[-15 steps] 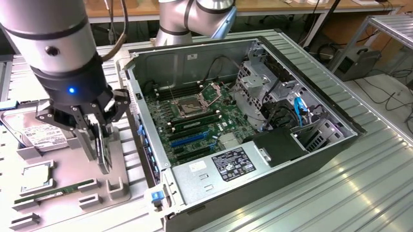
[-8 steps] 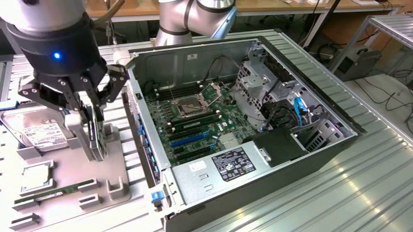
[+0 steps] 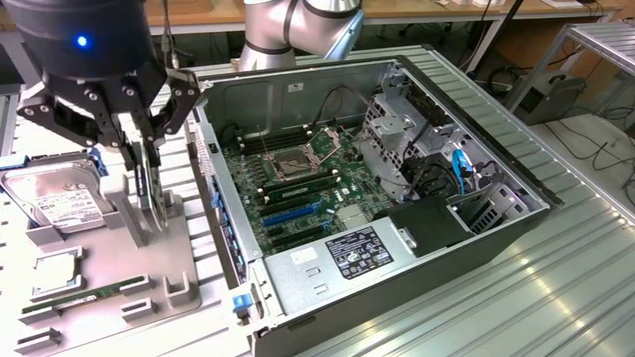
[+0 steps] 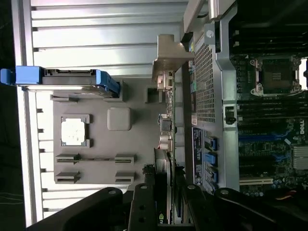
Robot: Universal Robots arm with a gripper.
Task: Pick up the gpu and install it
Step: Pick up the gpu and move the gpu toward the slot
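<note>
Jaws partway apart on the black gripper [image 3: 142,160] [image 4: 163,214], one finger on each face of the thin, dark, flat rectangular gpu [image 3: 152,197] [image 4: 165,139], near its upper edge. The card is clamped between the fingers. Card upright with a long edge down, held in the air above the pale grey moulded holder tray [image 3: 149,275], with its silvery metal bracket at one end.

Farthest toward the exterior view's left, a boxy silver hard drive [image 3: 55,199] with white label and blue side rails, resting on the same tray. Nearer the camera, a square silver processor chip [image 3: 55,271] in a recess, then a long narrow green memory stick [image 3: 85,295] in its cradle.

Just beside the tray, toward the exterior view's right, an open grey metal computer case [image 3: 297,93] lying on its side, with the green motherboard [image 3: 297,186] exposed inside.
</note>
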